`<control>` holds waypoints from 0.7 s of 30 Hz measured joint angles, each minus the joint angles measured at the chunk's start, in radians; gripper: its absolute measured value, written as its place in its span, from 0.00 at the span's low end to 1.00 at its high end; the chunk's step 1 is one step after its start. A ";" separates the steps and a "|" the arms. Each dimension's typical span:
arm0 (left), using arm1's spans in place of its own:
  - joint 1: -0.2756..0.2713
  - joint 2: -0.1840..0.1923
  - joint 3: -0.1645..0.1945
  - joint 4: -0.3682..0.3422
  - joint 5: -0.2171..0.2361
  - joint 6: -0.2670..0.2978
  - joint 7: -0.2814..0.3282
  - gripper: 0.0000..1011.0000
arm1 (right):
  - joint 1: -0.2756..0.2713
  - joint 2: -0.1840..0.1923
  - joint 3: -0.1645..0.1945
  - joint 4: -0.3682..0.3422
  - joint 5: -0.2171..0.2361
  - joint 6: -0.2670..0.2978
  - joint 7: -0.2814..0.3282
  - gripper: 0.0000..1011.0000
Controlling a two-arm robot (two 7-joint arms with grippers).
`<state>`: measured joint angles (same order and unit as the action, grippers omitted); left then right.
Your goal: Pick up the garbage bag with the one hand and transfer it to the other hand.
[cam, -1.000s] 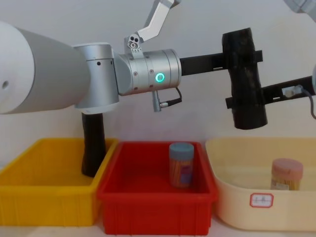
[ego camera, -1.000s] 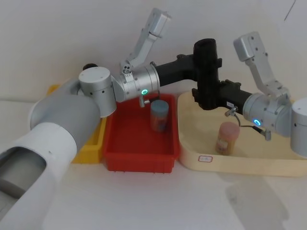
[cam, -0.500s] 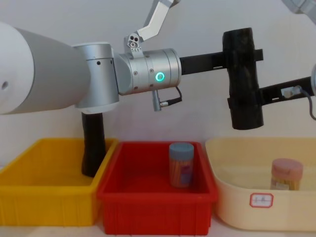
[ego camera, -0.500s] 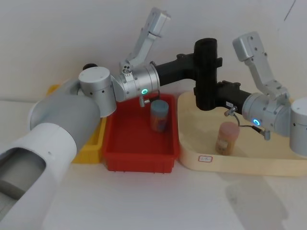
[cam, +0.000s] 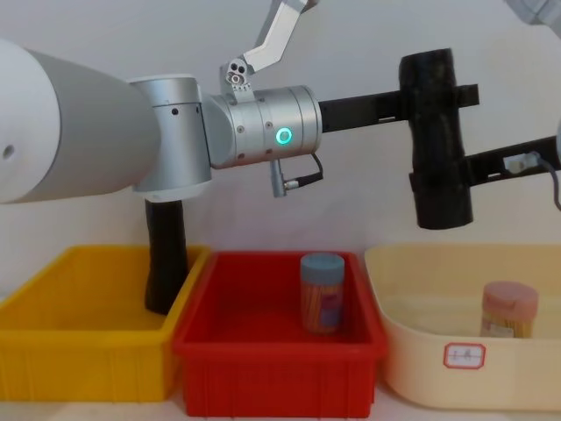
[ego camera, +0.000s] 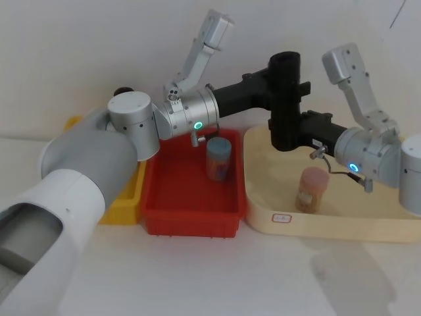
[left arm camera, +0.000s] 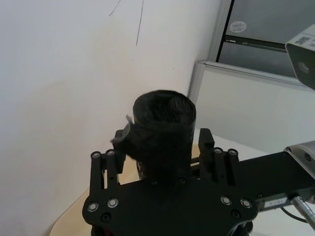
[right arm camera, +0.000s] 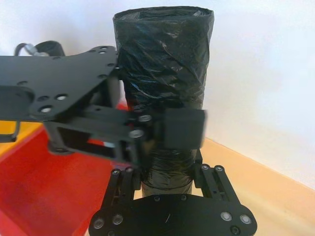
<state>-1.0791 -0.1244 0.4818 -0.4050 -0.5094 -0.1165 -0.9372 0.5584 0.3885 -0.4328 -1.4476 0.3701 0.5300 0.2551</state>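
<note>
Left gripper [cam: 438,93]: green-ringed wrist, reaching across above the red bin; its fingers are opening round the upper part of the garbage bag [cam: 436,140], which hangs upright in mid-air over the gap between red bin and cream tray.
Why upright: first held high near its top, the roll left its lower length free, and I judge that was so a second grasp could fit beneath the first.
Yellow bin [cam: 79,351]: holds the slimmer black roll [cam: 166,254], standing, not the task's thing.
Red bin [cam: 277,360]: a blue-lidded jar [cam: 321,291] stands inside, well below the bag.
Right gripper [cam: 441,175]: blue-ringed wrist, coming in from the right; fingers pressed to the bag's lower part on both sides, while the left gripper lets go of it.
Cream tray [cam: 421,360]: a pink-lidded jar [cam: 508,309] inside.
Chest view adds: the two grippers stacked, one above the other.
Right wrist view adds: crinkled film and the left fingers [right arm camera: 182,129] opening just above its own.
Left wrist view adds: the roll's open end.
</note>
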 joint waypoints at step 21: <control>0.001 0.000 0.000 -0.001 0.000 0.000 0.001 0.99 | -0.034 0.001 0.144 0.055 0.022 -0.003 -0.106 0.55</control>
<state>-1.0786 -0.1246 0.4818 -0.4059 -0.5092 -0.1160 -0.9367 0.5249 0.3896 -0.2890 -1.3922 0.3921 0.5271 0.1491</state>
